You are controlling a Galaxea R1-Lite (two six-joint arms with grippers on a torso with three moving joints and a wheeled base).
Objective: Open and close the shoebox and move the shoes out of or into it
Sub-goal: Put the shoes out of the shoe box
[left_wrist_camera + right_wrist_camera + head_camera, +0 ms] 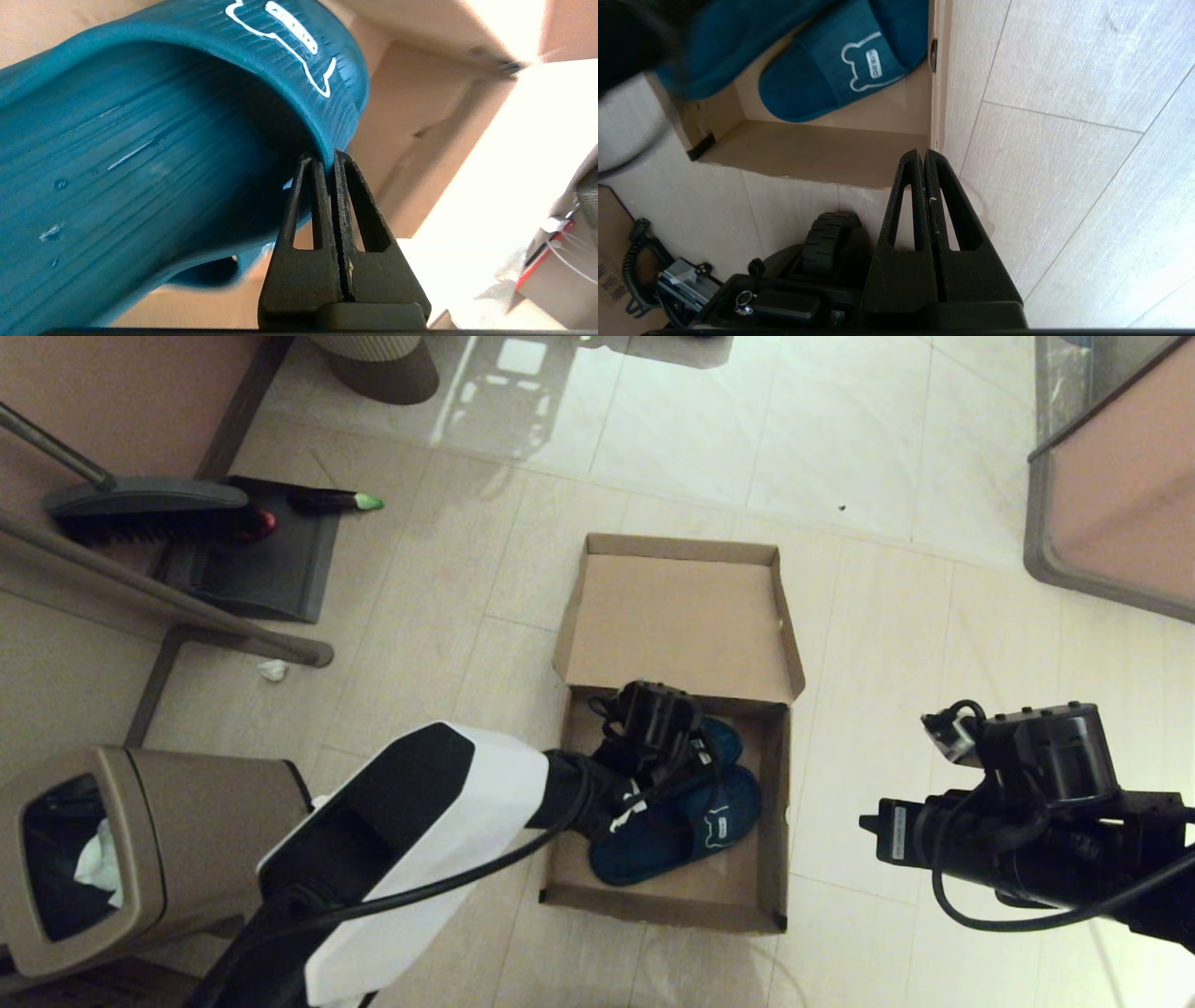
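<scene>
The left arm reaches forward and down with its left end effector (331, 158) pinched tight on a thin edge between its fingertips, while the right arm hangs level off to the side, its right end effector (923, 156) closed on nothing.

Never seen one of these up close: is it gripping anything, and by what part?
Yes. The left gripper pinches a slipper by its strap's edge. The right gripper holds nothing.

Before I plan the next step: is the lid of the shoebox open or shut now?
Open. The shoebox lid is folded back, and the shoes inside are exposed.
</scene>
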